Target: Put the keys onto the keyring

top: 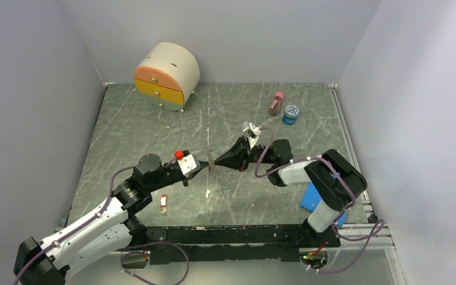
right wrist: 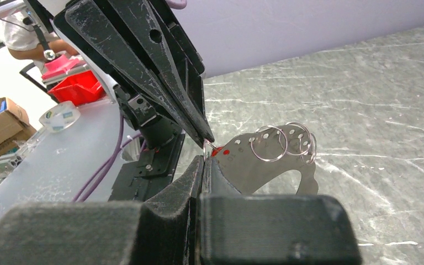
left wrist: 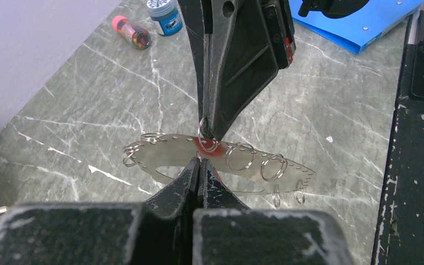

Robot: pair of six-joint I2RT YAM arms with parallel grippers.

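Note:
The keyring [left wrist: 165, 154] is a thin flat metal hoop with small holes along its rim and several small split rings [left wrist: 274, 167]. It hangs on edge above the table [top: 212, 159]. My left gripper [left wrist: 200, 162] is shut, its tips pinching the keyring's rim at a small wire ring. My right gripper [right wrist: 204, 158] is shut on the same spot from the opposite side [left wrist: 210, 132]. A small red patch [left wrist: 207, 146] shows on the metal there; I cannot tell what it is. One of the keys [top: 164, 203], with a red tag, lies on the table near the left arm.
A round-topped drawer box [top: 166, 76] stands at the back left. A pink bottle [top: 276, 104] and a blue-lidded jar [top: 291, 114] are at the back right. A blue sheet [top: 316, 199] lies by the right arm's base, and a small white scrap [top: 208, 193] lies under the grippers.

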